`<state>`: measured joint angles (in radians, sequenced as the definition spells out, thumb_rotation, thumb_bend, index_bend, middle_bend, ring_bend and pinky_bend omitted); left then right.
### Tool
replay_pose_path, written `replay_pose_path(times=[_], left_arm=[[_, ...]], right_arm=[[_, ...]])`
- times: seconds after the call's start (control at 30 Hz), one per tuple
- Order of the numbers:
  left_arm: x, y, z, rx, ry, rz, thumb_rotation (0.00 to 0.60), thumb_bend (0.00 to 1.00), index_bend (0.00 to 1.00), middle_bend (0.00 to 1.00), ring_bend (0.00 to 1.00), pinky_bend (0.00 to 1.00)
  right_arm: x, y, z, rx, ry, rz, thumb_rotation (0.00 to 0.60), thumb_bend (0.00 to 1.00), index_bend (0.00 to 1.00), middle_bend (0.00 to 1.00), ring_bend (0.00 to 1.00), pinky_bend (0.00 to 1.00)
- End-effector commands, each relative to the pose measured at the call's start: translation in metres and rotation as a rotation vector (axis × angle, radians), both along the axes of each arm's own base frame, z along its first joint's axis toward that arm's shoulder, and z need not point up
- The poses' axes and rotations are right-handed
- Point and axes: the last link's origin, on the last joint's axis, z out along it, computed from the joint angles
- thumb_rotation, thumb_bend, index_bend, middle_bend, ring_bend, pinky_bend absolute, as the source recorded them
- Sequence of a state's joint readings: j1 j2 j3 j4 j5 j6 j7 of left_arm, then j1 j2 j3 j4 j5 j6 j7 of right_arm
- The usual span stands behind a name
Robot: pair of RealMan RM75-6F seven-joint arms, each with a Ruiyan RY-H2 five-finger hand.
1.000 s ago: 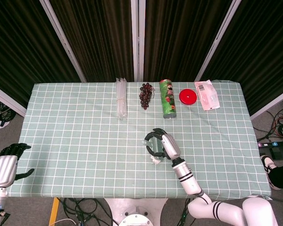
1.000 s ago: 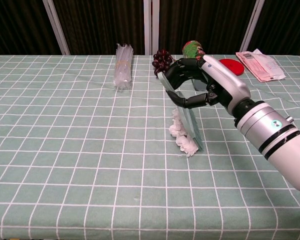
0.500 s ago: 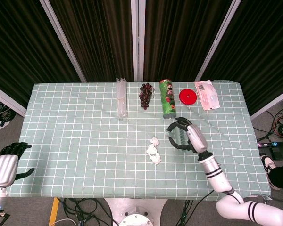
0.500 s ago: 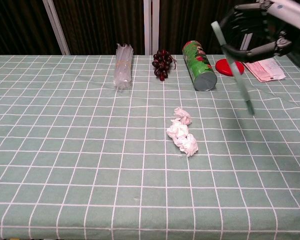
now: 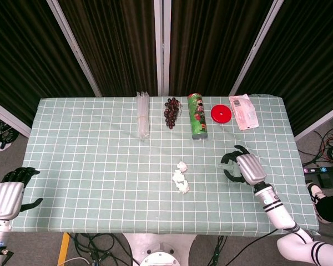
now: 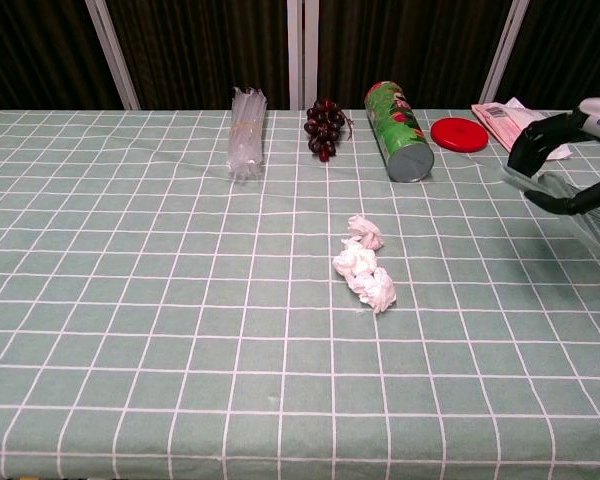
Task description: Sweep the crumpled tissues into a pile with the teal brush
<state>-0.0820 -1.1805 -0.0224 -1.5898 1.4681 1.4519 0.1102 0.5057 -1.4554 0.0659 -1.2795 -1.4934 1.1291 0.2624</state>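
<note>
Three crumpled white tissues [image 5: 180, 177] lie touching in a short row near the middle of the checked tablecloth, and the chest view shows the same tissues [image 6: 365, 272]. My right hand [image 5: 245, 168] is over the right part of the table, well to the right of them, and grips the teal brush [image 5: 228, 161]. In the chest view that right hand [image 6: 570, 160] sits at the frame's right edge, the teal brush [image 6: 592, 226] slanting down from it and partly cut off. My left hand [image 5: 7, 198] hangs off the table's front left corner, holding nothing.
Along the back of the table [image 5: 89, 166] lie a clear plastic bundle [image 5: 142, 115], dark grapes [image 5: 171, 111], a green can on its side [image 5: 197, 115], a red lid [image 5: 221, 114] and a pink-white packet [image 5: 243, 111].
My right hand has lifted the brush away from the tissues and carried it right, toward the table's right side. The tissues stay clustered. The left hand is nearly still.
</note>
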Motion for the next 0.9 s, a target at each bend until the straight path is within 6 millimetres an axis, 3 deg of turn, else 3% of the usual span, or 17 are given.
replay_pose_path(times=[0.03, 0.17, 0.3, 0.4, 0.53, 0.67, 0.8, 0.9], left_arm=[[-0.001, -0.002, 0.001, 0.003, 0.0, 0.005, 0.6, 0.0, 0.28, 0.23, 0.19, 0.25], [-0.003, -0.004, 0.001, 0.003, -0.003, 0.012, 0.6, 0.0, 0.28, 0.23, 0.19, 0.25], [-0.004, -0.004, 0.0, 0.0, -0.004, 0.014, 0.6, 0.0, 0.28, 0.23, 0.19, 0.25], [-0.004, -0.003, -0.001, 0.0, -0.007, 0.01, 0.6, 0.0, 0.28, 0.23, 0.19, 0.25], [-0.004, -0.001, 0.001, 0.0, -0.001, -0.001, 0.6, 0.0, 0.28, 0.23, 0.19, 0.25], [-0.004, -0.001, 0.003, 0.016, 0.021, -0.008, 0.6, 0.0, 0.28, 0.23, 0.19, 0.25], [-0.007, -0.003, 0.005, 0.051, 0.079, 0.004, 0.6, 0.0, 0.28, 0.23, 0.19, 0.25], [-0.005, -0.007, 0.004, 0.055, 0.083, 0.006, 0.6, 0.0, 0.28, 0.23, 0.19, 0.25]], right_arm=[[-0.003, -0.004, -0.024, 0.022, 0.156, 0.062, 0.6, 0.46, 0.69, 0.6, 0.29, 0.08], [-0.005, -0.003, -0.035, 0.058, 0.221, 0.054, 0.6, 0.35, 0.41, 0.42, 0.15, 0.01], [-0.008, 0.003, -0.037, 0.087, 0.234, 0.025, 0.6, 0.33, 0.15, 0.25, 0.03, 0.0], [-0.01, 0.006, -0.031, 0.102, 0.222, -0.006, 0.6, 0.3, 0.02, 0.13, 0.0, 0.0], [-0.01, 0.007, 0.001, 0.025, 0.165, -0.019, 0.6, 0.24, 0.0, 0.05, 0.0, 0.0], [-0.019, 0.021, 0.053, -0.124, 0.101, -0.034, 0.6, 0.23, 0.0, 0.12, 0.01, 0.01], [-0.039, 0.056, 0.098, -0.251, 0.102, -0.073, 0.6, 0.16, 0.03, 0.16, 0.02, 0.03], [-0.051, 0.086, 0.113, -0.281, 0.096, -0.115, 0.6, 0.12, 0.03, 0.16, 0.01, 0.03]])
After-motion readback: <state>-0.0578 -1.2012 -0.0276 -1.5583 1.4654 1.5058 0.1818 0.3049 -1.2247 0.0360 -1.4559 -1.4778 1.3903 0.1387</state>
